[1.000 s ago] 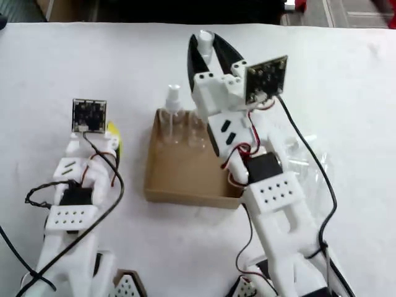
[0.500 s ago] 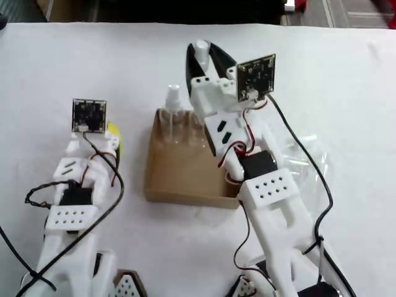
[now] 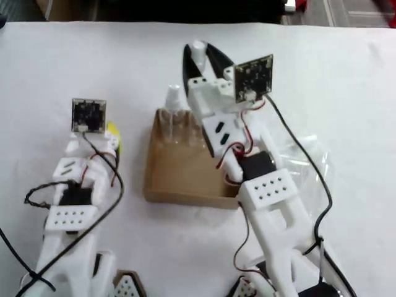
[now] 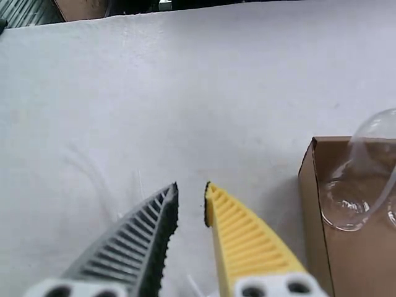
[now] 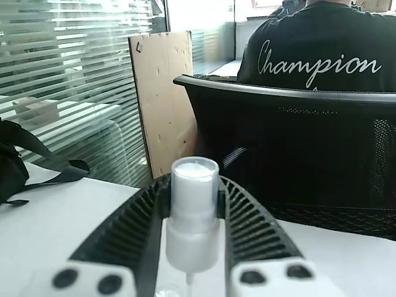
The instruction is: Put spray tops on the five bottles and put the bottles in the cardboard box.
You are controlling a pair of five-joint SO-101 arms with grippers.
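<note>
Over the far edge of the cardboard box (image 3: 185,197), the right end effector (image 3: 201,48) is clenched on a white spray top (image 5: 193,213), holding it upright between the two black jaws. In the right wrist view the top has a round flat cap, a wider collar under it and a thin tube starting below.

My take on doing this step well:
- Keep the top vertical so the tube drops into a bottle neck instead of catching on the rim.
- Come straight down rather than sweeping in. A clear bottle (image 3: 173,117) that already has its top on stands in the box's far corner, just beside the arm, and looks easy to knock over.
- There's clear plastic next to that bottle in the box, mostly hidden by the arm, so I can't tell whether it's an open neck. Line up from the wrist camera before lowering.

The left end effector (image 4: 190,189) rests low over the bench (image 3: 93,55), left of the box. Its jaws are slightly apart with nothing between them, so it could steady a bottle if needed.
</note>
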